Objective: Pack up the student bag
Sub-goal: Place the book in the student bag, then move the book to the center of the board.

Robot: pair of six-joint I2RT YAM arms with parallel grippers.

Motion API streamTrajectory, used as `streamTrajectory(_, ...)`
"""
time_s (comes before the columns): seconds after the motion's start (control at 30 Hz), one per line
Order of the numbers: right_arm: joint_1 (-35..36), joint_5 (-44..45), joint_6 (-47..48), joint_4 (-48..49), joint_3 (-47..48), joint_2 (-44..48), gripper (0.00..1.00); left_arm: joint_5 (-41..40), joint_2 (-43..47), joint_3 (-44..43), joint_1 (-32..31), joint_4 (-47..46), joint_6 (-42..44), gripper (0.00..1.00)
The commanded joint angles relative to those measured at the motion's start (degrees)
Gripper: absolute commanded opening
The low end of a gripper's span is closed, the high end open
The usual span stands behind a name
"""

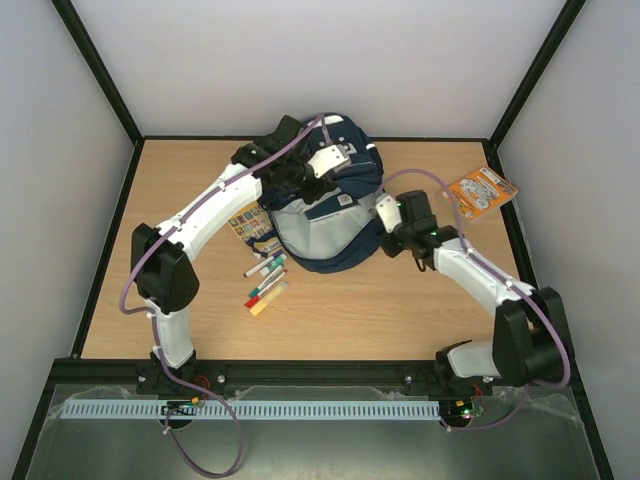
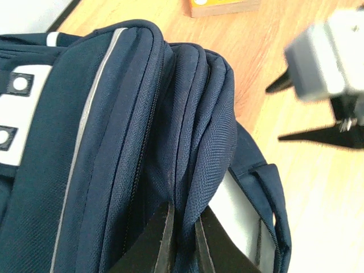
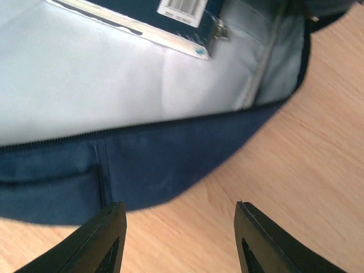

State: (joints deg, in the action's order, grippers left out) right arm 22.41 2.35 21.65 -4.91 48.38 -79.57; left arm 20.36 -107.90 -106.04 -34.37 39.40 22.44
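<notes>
**benchrat:** Why is the left arm parked on top of the student bag (image 1: 325,235) like that?

**yam_fan:** It's the doorstop, I reckon. The left gripper (image 2: 183,220) is clenched on a fold of the navy fabric right at the zip edge. You can see both fingers pinching it in the left wrist view. Lifting that flap is what leaves the pale lining showing from above, so the mouth stays wide for the other arm.

**benchrat:** And the right one?

**yam_fan:** The right gripper (image 3: 179,209) has its jaws spread with nothing between them, just bare wood and the bag's lower rim. It sits just beside the right side of the opening. The bag itself lies flat near the middle of the table (image 1: 400,320), toward the back, mouth facing the arms.

**benchrat:** So is anything packed yet?

**yam_fan:** One thing I can see – a dark blue notebook (image 3: 182,10) with a barcode sticker, lying inside against the lining. My guess is the free arm goes shopping next.

**benchrat:** What's left outside? Count for me.

**yam_fan:** There's a bunch of markers (image 1: 265,285) just left of the bag. I make it four, but they're huddled, so I could be one off. Then one colourful card or booklet (image 1: 248,222), half under the left arm, and one orange packet (image 1: 482,190), well apart by the far right edge. That's one bag and two arms, one busy and one free.
</notes>
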Motion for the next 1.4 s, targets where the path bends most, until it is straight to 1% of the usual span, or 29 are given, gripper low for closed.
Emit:
streamTrajectory(0.0, -7.8, -6.1, -3.8, -12.1, -0.9, 5.2, 0.53, 6.6, -1.3, -2.5, -2.7, -3.1, -0.3, 0.02)
streamTrajectory(0.13, -18.2, -12.0, -7.0, -15.1, 2.2, 5.2, 0.51, 7.9, -4.7, -4.4, -5.2, -4.0, -0.3, 0.03)
streamTrajectory(0.27, -27.5, -17.7, -11.3, -18.5, 8.2, 1.4, 0.49, 8.9, -8.8, -8.6, -8.9, -3.9, -0.4, 0.02)
streamTrajectory(0.37, -33.2, -20.7, -13.7, -20.2, 11.6, -1.9, 0.48, 9.7, -10.6, -9.5, -11.4, -3.3, 0.5, 0.02)
streamTrajectory(0.43, -36.1, -21.0, -14.7, -21.3, 13.9, -3.9, 0.48, 9.7, -11.0, -9.0, -12.7, -2.3, 2.0, 0.03)
streamTrajectory(0.53, -39.0, -19.9, -15.5, -22.9, 18.8, -8.4, 0.48, 9.8, -10.0, -6.0, -13.1, -0.8, 2.9, 0.02)
streamTrajectory(0.73, -40.9, -13.3, -16.2, -23.5, 28.5, -17.2, 0.49, 9.6, -4.4, 4.3, -12.3, 2.0, 5.1, 0.02)
streamTrajectory(0.83, -41.1, -10.5, -17.2, -23.8, 33.4, -21.3, 0.52, 8.6, -2.2, 8.7, -12.2, 2.9, 6.8, 0.02)
streamTrajectory(0.93, -41.1, -9.0, -17.8, -24.8, 38.0, -26.0, 0.58, 6.3, -2.3, 10.1, -11.9, 3.4, 7.7, 0.04)
streamTrajectory(0.97, -41.1, -8.6, -17.8, -25.3, 39.8, -28.2, 0.59, 5.9, -3.1, 9.2, -11.7, 4.0, 7.7, 0.10)
streamTrajectory(1.03, -41.1, -7.7, -17.8, -26.4, 42.9, -31.4, 0.61, 5.5, -4.8, 4.6, -11.2, 6.6, 7.0, 0.38)
streamTrajectory(1.07, -41.2, -7.3, -17.6, -26.8, 44.7, -32.8, 0.62, 6.0, -5.8, 2.0, -11.0, 8.5, 6.9, 0.49)
streamTrajectory(1.1, -41.2, -6.7, -17.5, -27.0, 46.3, -33.9, 0.63, 6.8, -6.3, -0.4, -10.6, 10.5, 7.4, 0.58)
streamTrajectory(1.13, -41.1, -6.1, -17.2, -26.9, 47.2, -34.9, 0.64, 7.6, -6.5, -2.0, -10.3, 12.2, 8.2, 0.63)
streamTrajectory(1.17, -41.1, -5.7, -17.0, -27.0, 48.0, -35.9, 0.65, 8.3, -6.2, -2.8, -10.0, 13.4, 8.9, 0.68)
streamTrajectory(1.23, -41.2, -4.8, -16.3, -26.7, 49.6, -37.4, 0.67, 9.0, -4.7, -2.7, -9.3, 14.4, 10.0, 0.74)
streamTrajectory(1.37, -41.3, -1.2, -16.2, -25.2, 51.7, -39.9, 0.72, 8.2, -2.1, -0.7, -8.1, 13.5, 8.2, 0.77)
